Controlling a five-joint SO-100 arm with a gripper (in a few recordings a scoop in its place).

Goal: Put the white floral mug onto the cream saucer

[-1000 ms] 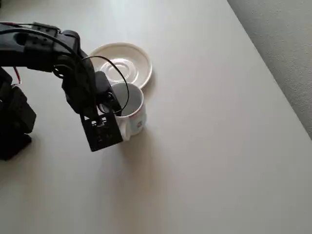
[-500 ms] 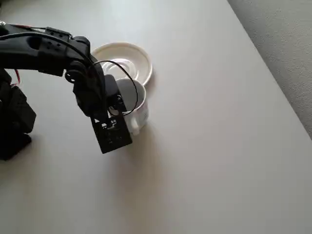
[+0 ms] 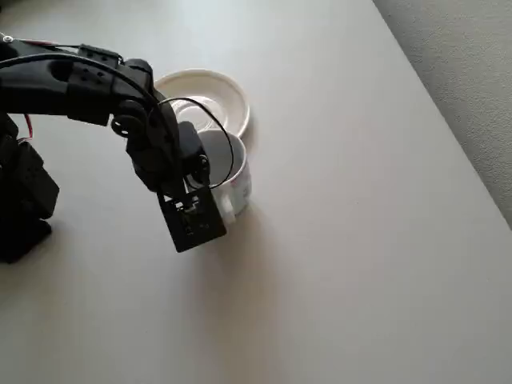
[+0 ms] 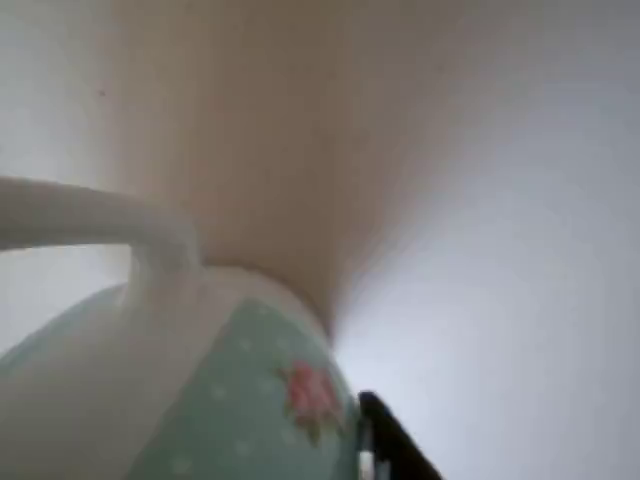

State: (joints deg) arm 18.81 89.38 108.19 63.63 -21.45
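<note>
- White mug (image 3: 228,172), pink flower marks on its side, sits under the black gripper (image 3: 200,172) slightly left of centre, overhead view.
- Cream saucer (image 3: 216,100) lies just beyond the mug toward the top edge; the mug's rim overlaps the saucer's near rim in this view. Can't tell if they touch or the mug is above it.
- Fingers: hidden behind the wrist block overhead; wrist view shows one dark fingertip (image 4: 385,435) by the mug wall. Looks like a grip on the mug's rim/wall, but I can't tell for sure whether they're clamped.
- Wrist view: mug (image 4: 200,390) very close, handle up-left, a pale green dotted band with a red-pink flower, table (image 4: 520,200) behind.
- Change vs. the pics 1.0 s and 0.5 s ago: arm + mug have shifted right and a bit toward the bottom edge; mug travels with the gripper, so prob. held. Saucer hasn't moved.
- Meaning: mug is carried or dragged, but the drift is sideways/away from the saucer centre, not onto it. Maybe a lift that reads as a shift in this view.
- Step, my read: transport, early; placing not yet done.
- Next needs: clear the saucer's raised rim, bring the mug over the centre well, lower upright.
- Risk: mug base catching the rim and tipping, or nudging the saucer.
</note>
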